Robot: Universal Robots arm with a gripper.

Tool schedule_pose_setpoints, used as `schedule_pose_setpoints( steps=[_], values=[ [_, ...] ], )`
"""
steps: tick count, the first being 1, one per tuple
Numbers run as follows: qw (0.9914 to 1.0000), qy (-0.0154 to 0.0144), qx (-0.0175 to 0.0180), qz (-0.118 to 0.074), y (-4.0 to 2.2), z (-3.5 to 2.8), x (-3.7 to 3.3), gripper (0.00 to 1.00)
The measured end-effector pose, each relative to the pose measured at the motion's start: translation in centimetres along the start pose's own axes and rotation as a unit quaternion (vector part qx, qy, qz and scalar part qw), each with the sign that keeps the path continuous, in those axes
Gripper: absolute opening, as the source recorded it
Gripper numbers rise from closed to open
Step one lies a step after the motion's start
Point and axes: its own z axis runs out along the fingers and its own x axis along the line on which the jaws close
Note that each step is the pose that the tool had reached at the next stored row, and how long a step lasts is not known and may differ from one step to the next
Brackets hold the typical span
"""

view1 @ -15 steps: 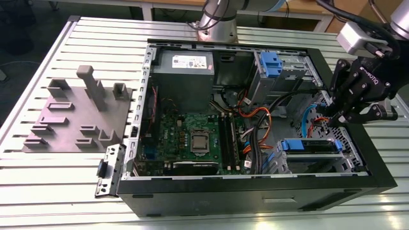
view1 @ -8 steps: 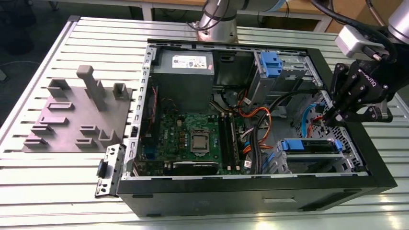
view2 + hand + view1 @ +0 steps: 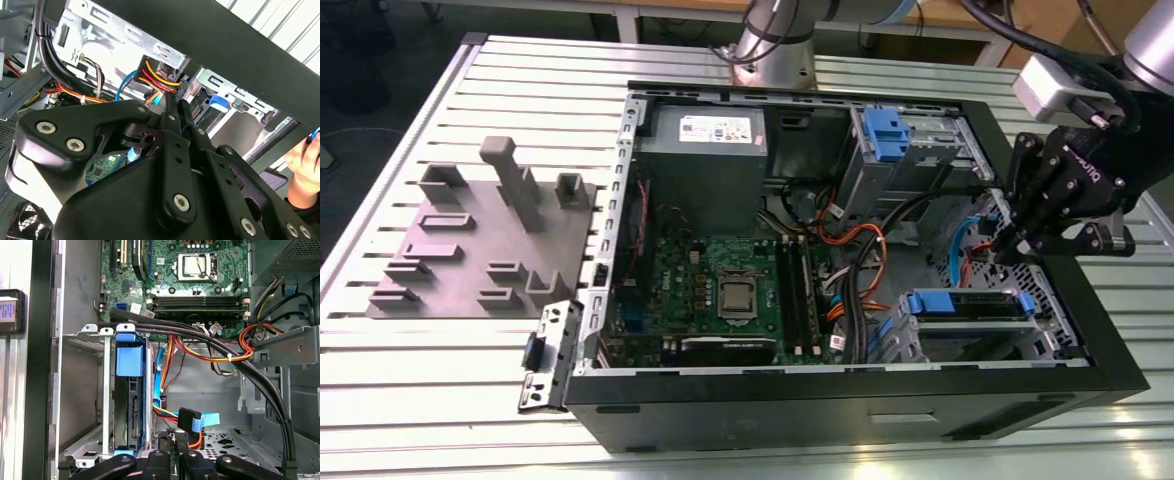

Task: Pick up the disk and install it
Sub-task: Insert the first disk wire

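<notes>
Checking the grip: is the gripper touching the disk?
Apart. In the first wrist view the gripper sits beside the disk, which stands in its cage, with a clear gap between them.

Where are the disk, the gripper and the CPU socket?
disk (image 3: 128,395): first wrist view, blue rail, seated in the drive cage.
gripper (image 3: 1017,247): exterior view, fingertips, inside the case above the disk.
CPU socket (image 3: 195,265): first wrist view, metal centre.

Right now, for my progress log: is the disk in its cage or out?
In. The disk, blue tab showing, sits between the drive cage's metal walls. Fully seated: cannot tell.
</notes>
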Motion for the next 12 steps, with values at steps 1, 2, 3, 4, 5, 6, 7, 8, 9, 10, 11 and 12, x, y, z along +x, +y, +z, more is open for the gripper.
schedule_pose_setpoints(
  steps=[1, 2, 3, 4, 5, 6, 7, 8, 9, 10, 11, 12],
  values=[
    [1.0, -0.0006, 0.0, 0.0, 0.04, 0.0, 0.01, 0.16],
    [1.0, -0.0012, 0.0, 0.0, 0.1, -0.02, 0.01, 0.16],
    [1.0, -0.0012, 0.0001, 0.0, 0.19, -0.1, 0.03, 0.16],
    [1.0, -0.0013, 0.0007, 0.0, 0.31, -0.14, 0.06, 0.16],
    [1.0, 0.0, 0.002, -0.001, 0.43, -0.12, 0.08, 0.16],
    [0.99999, 0.003, 0.0033, -0.001, 0.55, -0.12, 0.09, 0.16],
    [0.99997, 0.0061, 0.0046, -0.001, 0.66, -0.12, 0.1, 0.16],
    [0.99993, 0.0097, 0.0061, -0.002, 0.75, -0.12, 0.1, 0.16],
    [0.99986, 0.0145, 0.008, -0.002, 0.82, -0.11, 0.11, 0.16],
    [0.99977, 0.0187, 0.0099, -0.002, 0.89, -0.1, 0.11, 0.16],
    [0.99965, 0.0236, 0.012, -0.001, 0.95, -0.1, 0.11, 0.16],
    [0.99954, 0.0269, 0.0138, -0.001, 1.02, -0.08, 0.11, 0.16]
  ],
)
